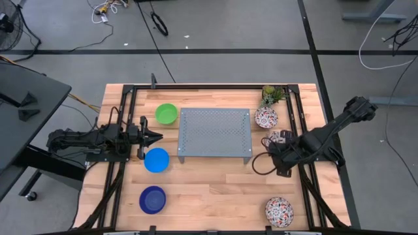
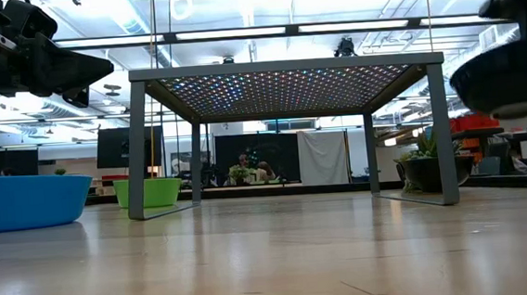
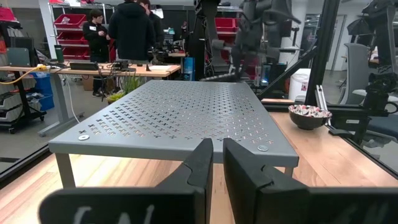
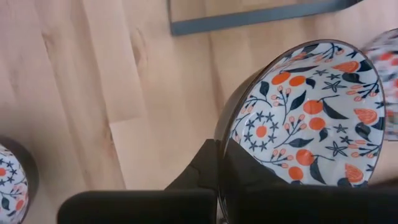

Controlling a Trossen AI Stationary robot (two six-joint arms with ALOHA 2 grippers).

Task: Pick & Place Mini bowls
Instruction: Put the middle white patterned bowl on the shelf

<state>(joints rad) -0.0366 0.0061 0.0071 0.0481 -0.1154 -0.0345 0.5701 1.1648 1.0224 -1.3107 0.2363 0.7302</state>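
Observation:
Three plain bowls sit on their bases left of the grey stand (image 1: 215,134): green (image 1: 166,113), light blue (image 1: 157,160) and dark blue (image 1: 152,200). One floral bowl (image 1: 266,117) sits by the stand's far right corner. Another (image 1: 279,211) sits near the table's near right corner. My right gripper (image 1: 277,140) is shut on the third floral bowl (image 4: 311,118), right of the stand. My left gripper (image 1: 153,137) is slightly open and hovers between the green and light blue bowls, pointing at the stand. My right gripper pinches the floral bowl by its rim (image 4: 225,146), one finger on the patterned inside and one on the dark outer wall. It comes from above, slanting from the table's right. The bowl is lifted clear; its dark underside (image 2: 505,79) hangs above the tabletop.
A small potted plant (image 1: 273,94) stands at the far right corner, behind the floral bowl. Dark rails (image 1: 304,124) run along the table's left and right sides. Bare wood (image 1: 215,189) lies between the stand and the near edge. People stand in the room beyond (image 3: 127,31).

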